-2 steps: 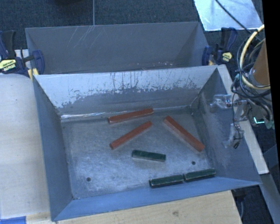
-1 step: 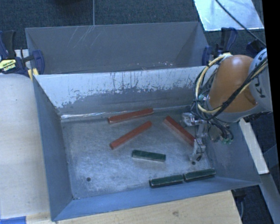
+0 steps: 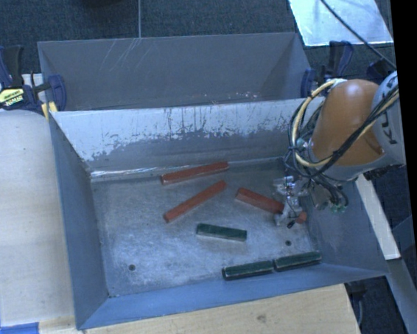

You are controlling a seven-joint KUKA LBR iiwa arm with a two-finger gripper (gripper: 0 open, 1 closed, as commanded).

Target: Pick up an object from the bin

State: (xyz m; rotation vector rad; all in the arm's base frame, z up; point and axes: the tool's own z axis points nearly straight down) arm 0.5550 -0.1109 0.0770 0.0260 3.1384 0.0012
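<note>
Gripper: low at right of bin, at right end of short red-brown bar; opening not discernible. Risk: end-on grasp, bar likely to pivot or slip free; sloped right wall close, possible scrape.

Readable text: none | white arm casing, above and right of the gripper: dark lettering, cut off at the edge, too partial to read
</note>
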